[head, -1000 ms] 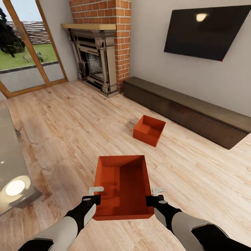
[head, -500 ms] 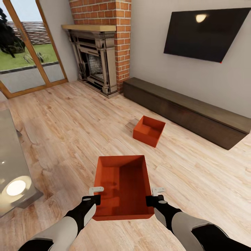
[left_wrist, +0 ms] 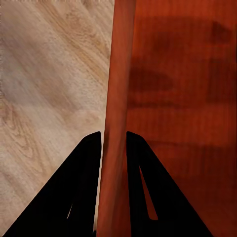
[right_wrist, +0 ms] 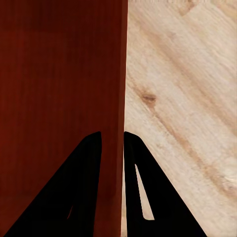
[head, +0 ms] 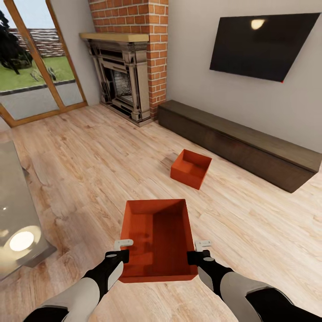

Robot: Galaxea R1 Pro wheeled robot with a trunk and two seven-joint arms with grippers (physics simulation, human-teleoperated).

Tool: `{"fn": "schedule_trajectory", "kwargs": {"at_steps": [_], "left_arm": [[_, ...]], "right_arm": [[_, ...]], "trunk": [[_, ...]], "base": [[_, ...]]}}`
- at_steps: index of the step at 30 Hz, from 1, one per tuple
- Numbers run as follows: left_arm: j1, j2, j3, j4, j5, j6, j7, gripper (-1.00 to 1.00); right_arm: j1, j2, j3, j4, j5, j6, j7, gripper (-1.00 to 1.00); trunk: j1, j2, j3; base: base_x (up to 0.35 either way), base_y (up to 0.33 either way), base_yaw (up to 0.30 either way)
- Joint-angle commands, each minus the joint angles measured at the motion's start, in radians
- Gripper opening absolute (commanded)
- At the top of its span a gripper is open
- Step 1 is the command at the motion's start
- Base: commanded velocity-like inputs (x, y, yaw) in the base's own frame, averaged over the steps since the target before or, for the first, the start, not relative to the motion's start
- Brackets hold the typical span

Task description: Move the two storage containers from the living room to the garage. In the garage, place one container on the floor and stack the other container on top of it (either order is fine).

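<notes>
I hold an orange-red open-top storage container [head: 157,239] in front of me, above the light wood-plank floor of the living room. My left gripper [head: 121,250] is shut on its left wall [left_wrist: 116,123], one finger on each side. On the right wall [right_wrist: 122,98] my right gripper [head: 197,251] is clamped the same way. The second storage container [head: 191,167] rests on the floor farther ahead, close to the long dark bench [head: 241,143].
A red brick fireplace [head: 127,67] stands ahead on the left, with glass doors [head: 36,67] farther left. A wall TV [head: 264,42] hangs above the bench. A glass table [head: 18,214] with a lamp reflection sits at my left.
The whole view has shifted slightly: the far container and the glass table sit a little differently in the frame. The held container and both grippers keep their place.
</notes>
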Motion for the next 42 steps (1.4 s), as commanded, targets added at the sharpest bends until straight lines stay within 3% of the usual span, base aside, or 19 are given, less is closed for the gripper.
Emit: {"fn": "schedule_trajectory", "kwargs": {"at_steps": [1,42], "left_arm": [[0.0,0.005,0.007,-0.003,-0.011,0.007,0.012,-1.0],[0.0,0.004,0.006,-0.003,-0.011,0.007,0.012,-1.0]], "right_arm": [[-0.001,-0.004,-0.001,0.002,-0.014,-0.004,-0.006,-1.0],[-0.001,-0.001,-0.004,0.002,-0.015,0.0,-0.004,-1.0]], "trunk": [[-0.004,0.007,0.003],[-0.161,0.294,0.193]], "base": [[0.0,0.0,0.0],[0.0,0.0,0.0]]}}
